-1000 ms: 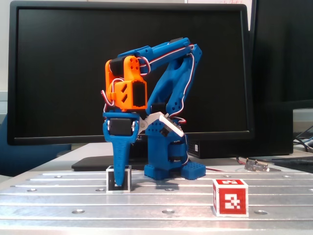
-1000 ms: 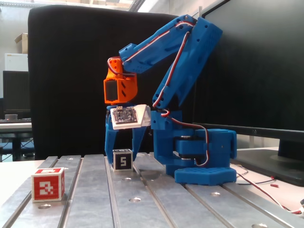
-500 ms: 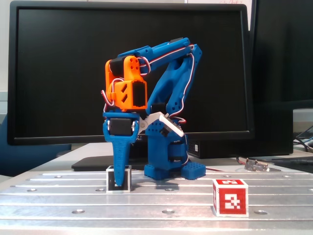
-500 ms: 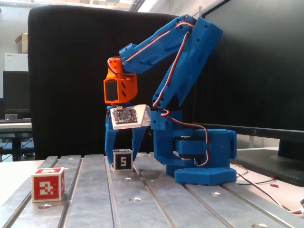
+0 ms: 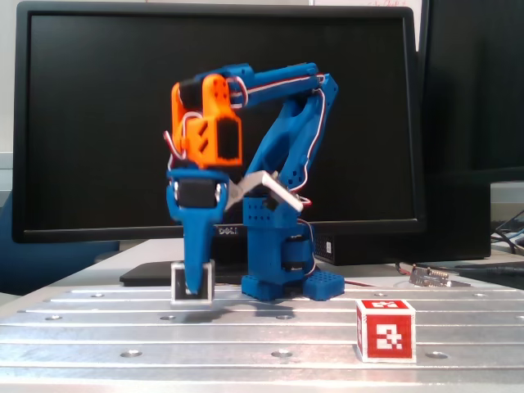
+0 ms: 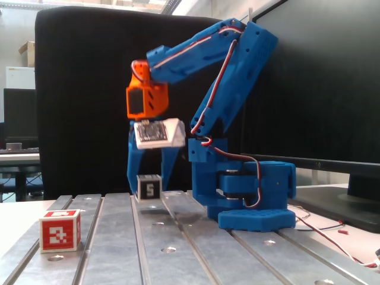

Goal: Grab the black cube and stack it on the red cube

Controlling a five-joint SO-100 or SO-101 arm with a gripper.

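The black cube [image 6: 149, 188] sits on the metal table [image 6: 178, 249] or barely above it, just left of the blue arm's base in a fixed view. It also shows in the front fixed view [image 5: 178, 282]. My gripper [image 6: 148, 190] points straight down over it. Its two blue fingers [image 6: 133, 172] stand on either side of the cube and press against it. In the front fixed view the gripper [image 5: 195, 286] has one finger in front of the cube's face. The red cube [image 5: 385, 329] stands alone near the table's front edge, apart from the gripper. It also shows in the side fixed view [image 6: 60, 230].
The blue arm base [image 6: 255, 202] stands beside the black cube. A large black monitor [image 5: 221, 106] fills the background behind the table. A small metal part [image 5: 430, 276] and cables [image 5: 499, 246] lie at the right rear. The slotted table has bolt holes [image 5: 281, 354].
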